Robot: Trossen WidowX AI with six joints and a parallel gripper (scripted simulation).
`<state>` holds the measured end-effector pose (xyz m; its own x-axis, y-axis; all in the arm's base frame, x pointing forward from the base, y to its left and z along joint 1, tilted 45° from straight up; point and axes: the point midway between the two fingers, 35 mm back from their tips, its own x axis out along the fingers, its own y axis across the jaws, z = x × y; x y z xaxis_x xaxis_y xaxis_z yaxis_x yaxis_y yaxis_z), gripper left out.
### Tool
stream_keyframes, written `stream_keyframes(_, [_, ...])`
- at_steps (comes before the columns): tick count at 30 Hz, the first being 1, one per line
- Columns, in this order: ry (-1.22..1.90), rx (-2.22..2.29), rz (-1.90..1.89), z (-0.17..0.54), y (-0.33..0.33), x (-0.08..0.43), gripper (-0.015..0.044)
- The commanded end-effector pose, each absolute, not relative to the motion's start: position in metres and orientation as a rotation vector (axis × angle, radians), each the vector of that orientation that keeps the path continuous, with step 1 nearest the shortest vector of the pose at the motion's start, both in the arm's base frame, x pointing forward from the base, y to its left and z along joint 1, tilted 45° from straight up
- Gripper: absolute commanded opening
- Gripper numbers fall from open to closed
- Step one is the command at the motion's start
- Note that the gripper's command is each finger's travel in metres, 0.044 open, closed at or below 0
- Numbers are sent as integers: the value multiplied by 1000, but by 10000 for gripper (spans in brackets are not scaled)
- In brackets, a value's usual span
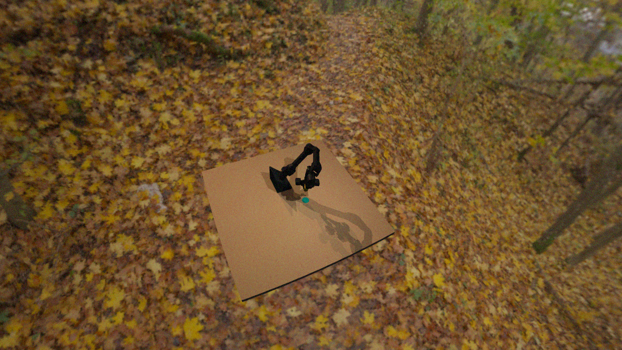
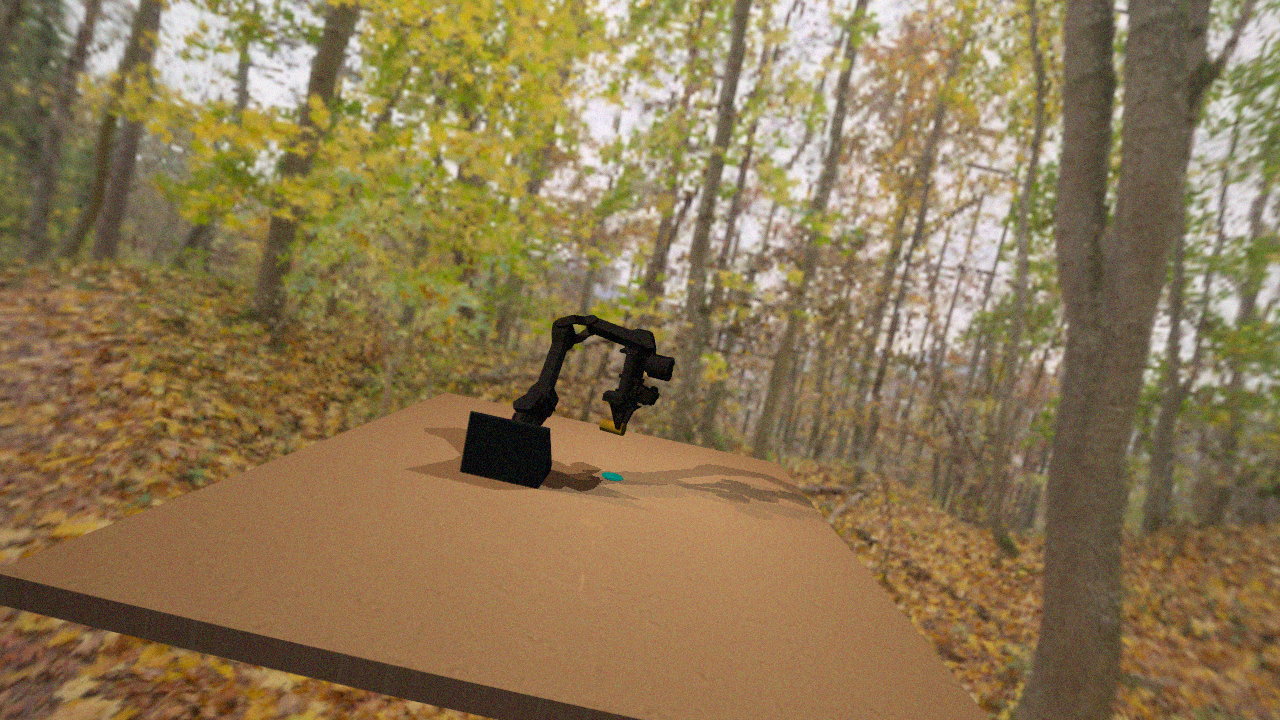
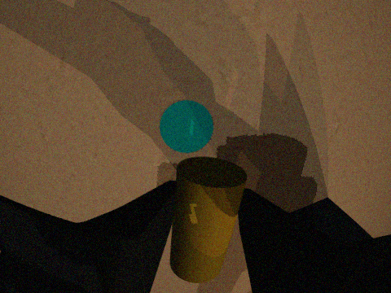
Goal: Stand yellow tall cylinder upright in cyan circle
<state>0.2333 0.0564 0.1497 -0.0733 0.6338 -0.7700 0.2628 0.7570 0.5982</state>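
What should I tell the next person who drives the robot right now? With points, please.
Gripper (image 1: 305, 189) (image 2: 617, 428) (image 3: 208, 194): shut on the yellow cylinder (image 2: 612, 428) (image 3: 204, 228), held in the air.
Cyan circle (image 1: 305, 200) (image 2: 612, 477) (image 3: 186, 126): on the table (image 1: 261, 243) (image 2: 537, 573), nothing standing on it.
Done: cylinder picked up.
Left: turn it upright, set it inside the circle, let go, back away.

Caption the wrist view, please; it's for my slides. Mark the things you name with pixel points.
Black gripper (image 3: 208, 194) holds a yellow cylinder (image 3: 204, 232) above the table, cyan circle (image 3: 186, 126) lying beyond it.
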Motion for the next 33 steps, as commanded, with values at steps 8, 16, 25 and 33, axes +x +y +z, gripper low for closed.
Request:
stream_keyframes(8, [1663,664,310,143,59,227,105])
stream_keyframes(16, [1659,618,277,139,60,223,105])
stream_keyframes(25, [1649,570,241,135,61,220,105])
stream_keyframes(33, [1636,529,209,131,62,217,105])
